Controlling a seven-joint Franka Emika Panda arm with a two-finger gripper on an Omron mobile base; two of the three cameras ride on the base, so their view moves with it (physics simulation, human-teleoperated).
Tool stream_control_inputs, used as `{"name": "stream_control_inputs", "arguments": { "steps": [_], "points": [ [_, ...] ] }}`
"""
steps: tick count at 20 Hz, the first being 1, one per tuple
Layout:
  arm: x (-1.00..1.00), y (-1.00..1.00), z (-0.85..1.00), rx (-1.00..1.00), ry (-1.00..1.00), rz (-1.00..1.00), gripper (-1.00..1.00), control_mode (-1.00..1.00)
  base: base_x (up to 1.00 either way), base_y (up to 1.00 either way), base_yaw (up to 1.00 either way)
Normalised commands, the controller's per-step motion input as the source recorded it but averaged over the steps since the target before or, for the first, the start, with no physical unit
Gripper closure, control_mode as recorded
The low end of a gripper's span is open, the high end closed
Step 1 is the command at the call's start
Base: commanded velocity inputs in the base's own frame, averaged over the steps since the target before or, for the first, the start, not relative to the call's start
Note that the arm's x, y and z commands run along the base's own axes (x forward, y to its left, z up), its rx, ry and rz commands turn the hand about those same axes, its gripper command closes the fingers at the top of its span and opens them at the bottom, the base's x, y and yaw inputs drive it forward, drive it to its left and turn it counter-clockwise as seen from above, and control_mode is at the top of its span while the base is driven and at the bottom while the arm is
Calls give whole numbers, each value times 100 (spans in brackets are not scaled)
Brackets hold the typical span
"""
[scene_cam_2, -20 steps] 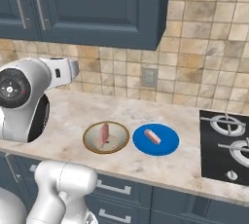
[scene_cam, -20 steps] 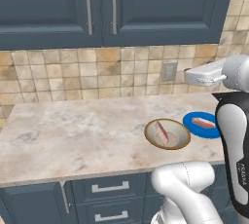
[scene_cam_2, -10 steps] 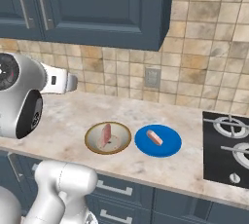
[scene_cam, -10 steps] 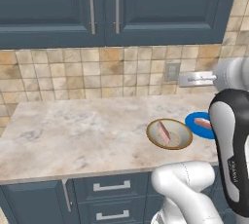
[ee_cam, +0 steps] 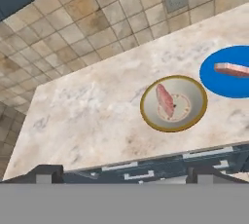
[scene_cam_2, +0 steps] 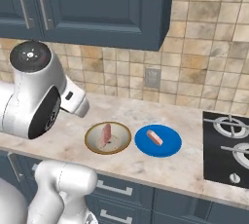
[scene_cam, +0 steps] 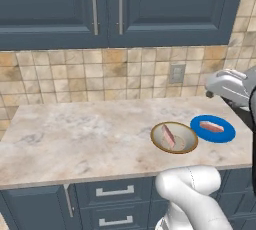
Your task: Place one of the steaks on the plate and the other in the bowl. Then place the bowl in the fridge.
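The bowl (scene_cam: 174,137) sits on a pale marbled counter (scene_cam: 90,139), close to the front edge, with one steak (scene_cam: 168,136) lying inside it, tilted against the inner wall. Just to its right, close beside it but not clearly touching, lies the blue plate (scene_cam: 213,128) with the other steak (scene_cam: 211,127) flat on its middle. From the right base view the same pair reads bowl (scene_cam_2: 108,138) on the left, plate (scene_cam_2: 158,141) on the right, each with its steak (scene_cam_2: 105,134) (scene_cam_2: 154,138). The hand view looks down on the bowl (ee_cam: 173,103) with its meat (ee_cam: 165,100) near the centre, and the plate (ee_cam: 228,72) cut off at the right edge with a steak (ee_cam: 232,69) on it.

The gripper (ee_cam: 124,172) is released, its two dark finger tips (ee_cam: 44,173) spread wide apart at the bottom of the hand view, holding nothing. It hangs above and in front of the counter edge, well apart from the bowl.

Around them: a tan tiled backsplash (scene_cam: 100,76) with a grey wall outlet (scene_cam: 176,73) behind the bowl, dark blue upper cabinets (scene_cam: 115,9) overhead, and dark blue drawers (scene_cam: 115,194) with pale bar handles below the counter. A black gas hob (scene_cam_2: 227,147) sits to the right of the plate. The counter between the gripper and the bowl is bare stone.
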Motion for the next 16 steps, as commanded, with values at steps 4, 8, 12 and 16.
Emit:
{"name": "stream_control_inputs", "arguments": {
  "steps": [4, 8, 12, 16],
  "points": [
    [-39, -37, -71, 18, -4, -10, -100, -100, 0, 0, 0],
    [-4, -26, -78, 8, 11, -16, -100, -100, 0, 0, 0],
    [-1, -44, -68, 13, 29, -13, -100, -100, 0, 0, 0],
    [-1, -45, -73, 20, 30, -12, -100, -100, 0, 0, 0]
  ]
}}
